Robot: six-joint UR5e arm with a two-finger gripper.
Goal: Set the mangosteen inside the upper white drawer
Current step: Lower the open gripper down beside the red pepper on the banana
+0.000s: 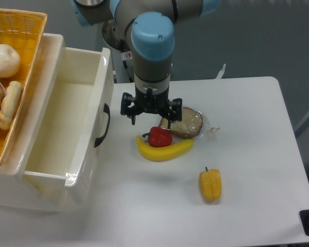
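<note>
The upper white drawer (67, 108) is pulled out at the left, and its deep cream-white inside shows nothing in it. Its black curved handle (102, 126) faces the table. My gripper (152, 117) points straight down just right of the drawer front, above the red pepper (159, 137) and the bread slice (186, 123). The black fingers show below the wrist, and the jaws stand wide open, holding nothing. No mangosteen shows; it may be hidden under the gripper.
A banana (165, 150) lies under the red pepper. A yellow pepper (210, 185) lies nearer the front. A yellow wicker basket (15, 77) holding bread rolls and a pale round item sits on the cabinet at far left.
</note>
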